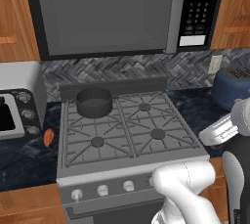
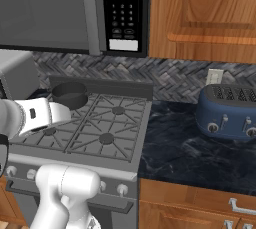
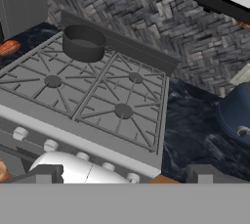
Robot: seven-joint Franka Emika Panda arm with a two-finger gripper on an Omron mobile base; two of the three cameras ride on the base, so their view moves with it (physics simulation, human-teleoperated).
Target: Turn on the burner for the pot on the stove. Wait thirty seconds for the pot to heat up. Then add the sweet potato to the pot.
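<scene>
Pot [image 1: 94, 102]: sitting on the back-left burner of the stove [image 1: 146, 159], close against the raised back panel. It is looking dark inside, with nothing visible in it, so it is waiting for both heat and food.

Burner under the pot: hidden by the pot itself. The other three burner caps are lying bare, and no flame is showing anywhere, so the first step is likely not yet done.

Knobs [image 1: 102, 190]: a row of small white ones running along the stove's front face, below the grates. One of them should be governing the back-left burner, but which one I cannot tell from here.

Sweet potato [image 1: 48, 137]: lying on the dark counter just left of the stove, in front of the toaster oven [image 1: 19, 101]. It is sitting apart from the pot, within a short carry once the heating is over.

Gripper [image 3: 122, 174]: standing wide open and holding nothing, its two dark tips rising at the bottom of the hand view. The hand is hanging back in front of the stove and looking down over the whole cooktop, well apart from the knobs.

Next move, as a judgement: the arm is needing to come down to the front row and pick the correct knob.

Risk: turning a neighbouring knob would be lighting a burner with no pot on it.
</scene>
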